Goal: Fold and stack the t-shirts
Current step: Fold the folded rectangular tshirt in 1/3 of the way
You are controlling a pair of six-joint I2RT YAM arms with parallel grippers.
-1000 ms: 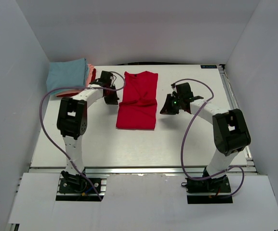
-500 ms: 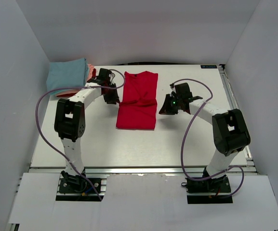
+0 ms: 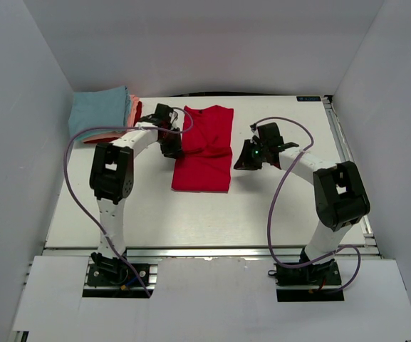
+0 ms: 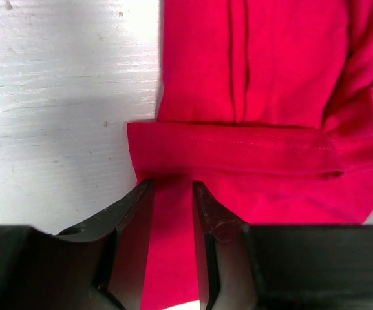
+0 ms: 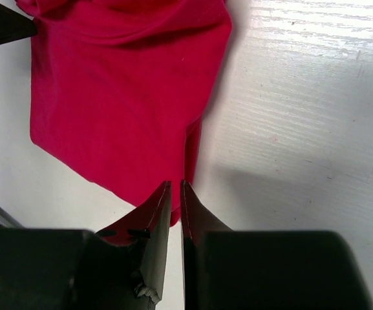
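Jaws part open at red t-shirt's [image 5: 128, 97] edge

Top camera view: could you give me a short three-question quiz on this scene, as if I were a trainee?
1. True or false: the folded stack sits at the far-right corner of the table.
2. Which colour tops that stack? A light blue, B green, C yellow.
3. Fill in: the jaws of the left gripper, at the edge of the red shirt, stand ____.
Key: 1 false; 2 A; 3 open.
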